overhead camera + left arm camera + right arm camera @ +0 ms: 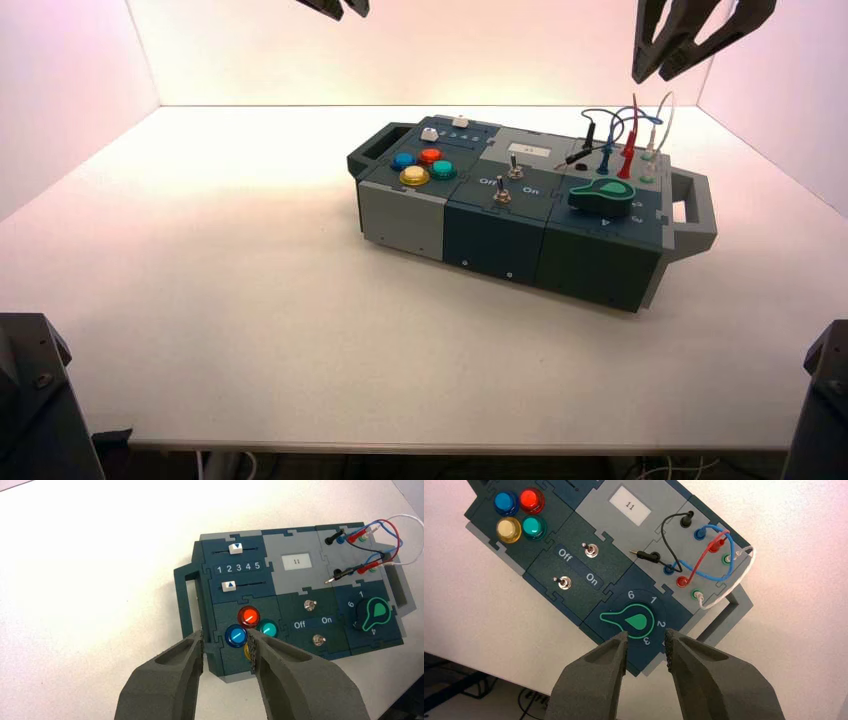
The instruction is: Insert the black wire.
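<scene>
On the pale table point(300, 330), the right gripper point(647, 635) is spread and empty, above and beyond the box point(589, 555), needing next to grasp the loose black plug point(647, 556); the left gripper point(226, 636) waits open past the box's button end.

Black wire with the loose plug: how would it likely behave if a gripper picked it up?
The thin black lead looks floppy, as it bends in loose curves, so it would probably sag and swing. Its slim black plug looks rigid and may roll or pivot between fingers. The other plug sits in its socket, so the lead would likely tug there if pulled far.
</scene>
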Controlling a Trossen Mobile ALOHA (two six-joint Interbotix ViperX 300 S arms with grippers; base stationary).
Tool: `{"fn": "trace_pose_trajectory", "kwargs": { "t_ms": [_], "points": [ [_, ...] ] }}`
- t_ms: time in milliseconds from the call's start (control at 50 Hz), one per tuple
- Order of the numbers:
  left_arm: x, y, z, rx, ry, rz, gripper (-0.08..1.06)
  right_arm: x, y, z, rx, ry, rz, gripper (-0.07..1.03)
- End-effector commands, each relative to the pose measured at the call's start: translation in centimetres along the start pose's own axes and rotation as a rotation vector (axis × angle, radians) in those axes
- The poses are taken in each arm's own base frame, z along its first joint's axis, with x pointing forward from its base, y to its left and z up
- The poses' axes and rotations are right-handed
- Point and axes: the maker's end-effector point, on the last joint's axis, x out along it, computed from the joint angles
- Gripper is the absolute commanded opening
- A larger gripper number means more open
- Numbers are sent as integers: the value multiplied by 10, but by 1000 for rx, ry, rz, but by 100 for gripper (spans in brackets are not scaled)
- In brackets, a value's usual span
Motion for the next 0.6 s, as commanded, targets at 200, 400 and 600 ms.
{"fn": "trace_pose_trajectory", "kwargs": {
  "t_ms": [200,400,600],
  "points": [
    [-9,-2,11,7,-37,2,48,-6,1,6,-3,-29,3,41],
    [-6,-1,9,5,-30,2,48,-5,1,6,-2,-32,3,41],
    [5,2,1,4,18,1,48,-3,2,5,6,-24,12,41]
  ]
}}
